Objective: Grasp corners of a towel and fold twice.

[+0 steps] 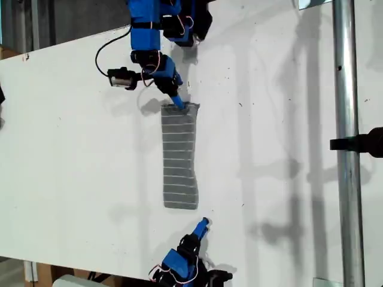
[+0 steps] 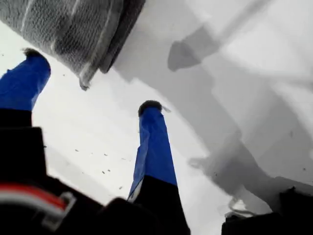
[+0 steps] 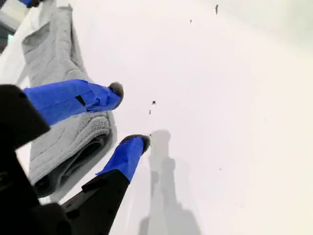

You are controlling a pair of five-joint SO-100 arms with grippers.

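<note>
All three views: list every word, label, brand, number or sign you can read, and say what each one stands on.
None: no readable text in any view.
The towel bears only thin white stripes, no label.
The table carries dark specks, not writing.
My first gripper and my second gripper show plain blue tape, unmarked.

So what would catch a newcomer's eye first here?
The grey striped towel, folded into a narrow strip on the white table. My second pincer touches its end toward the exterior view's top, jaws apart; my first pincer hangs open just off the other end.
</note>
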